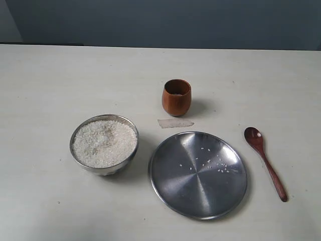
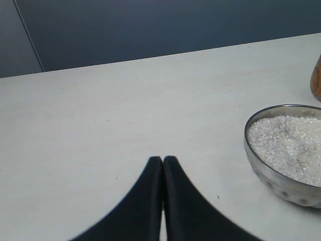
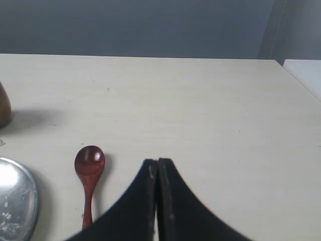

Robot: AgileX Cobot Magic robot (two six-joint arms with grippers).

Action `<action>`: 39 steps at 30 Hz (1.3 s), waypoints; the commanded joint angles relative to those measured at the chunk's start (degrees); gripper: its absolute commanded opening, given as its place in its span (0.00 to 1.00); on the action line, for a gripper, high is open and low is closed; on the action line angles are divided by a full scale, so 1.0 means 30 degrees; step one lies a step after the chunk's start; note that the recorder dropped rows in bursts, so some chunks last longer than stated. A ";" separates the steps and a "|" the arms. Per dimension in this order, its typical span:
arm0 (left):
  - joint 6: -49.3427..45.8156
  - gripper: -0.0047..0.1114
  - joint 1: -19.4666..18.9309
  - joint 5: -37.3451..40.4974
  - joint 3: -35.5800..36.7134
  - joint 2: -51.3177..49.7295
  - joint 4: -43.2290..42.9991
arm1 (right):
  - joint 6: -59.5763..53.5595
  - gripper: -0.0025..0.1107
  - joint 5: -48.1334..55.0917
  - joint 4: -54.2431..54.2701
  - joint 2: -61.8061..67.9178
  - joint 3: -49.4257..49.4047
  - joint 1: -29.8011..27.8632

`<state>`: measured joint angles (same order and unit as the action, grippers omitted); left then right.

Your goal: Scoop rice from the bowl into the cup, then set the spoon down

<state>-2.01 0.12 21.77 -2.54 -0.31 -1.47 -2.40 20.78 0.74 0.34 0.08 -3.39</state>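
Note:
The steel bowl (image 1: 104,144) stands left of centre, heaped with white rice (image 1: 104,142). Behind the flat plate stands the wooden cup (image 1: 176,97), upright. The wooden spoon (image 1: 264,161) lies flat on the table at the right, scoop pointing away and empty. Neither gripper shows in the exterior view. My left gripper (image 2: 163,159) is shut and empty over bare table, with the bowl (image 2: 281,175) and its rice (image 2: 291,145) off to one side and an edge of the cup (image 2: 316,80) beyond. My right gripper (image 3: 157,161) is shut and empty, with the spoon (image 3: 89,175) lying beside it.
A wide flat steel plate (image 1: 165,175) with a few loose grains (image 1: 208,163) sits between bowl and spoon; its rim (image 3: 31,201) shows in the right wrist view. A small pale scrap (image 1: 175,123) lies between cup and plate. A dark wall runs behind the table.

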 commanded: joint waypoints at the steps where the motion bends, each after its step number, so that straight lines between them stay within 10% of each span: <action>1: 0.0012 0.05 0.0033 -0.0198 0.0089 0.0103 -0.0059 | -0.0055 0.02 -0.0059 -0.0003 -0.0114 -0.0028 0.0036; 30: 0.0012 0.05 0.0033 -0.0198 0.0089 0.0103 -0.0059 | -0.0242 0.02 -0.0185 -0.1415 -0.0114 -0.0028 0.0034; 39: 0.0012 0.05 0.0033 -0.0198 0.0089 0.0103 -0.0059 | -0.0129 0.02 -1.0638 0.6227 -0.0114 -0.0028 0.0034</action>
<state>-2.01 0.12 21.77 -2.54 -0.31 -1.47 -2.64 -3.83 13.61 0.34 0.08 -3.39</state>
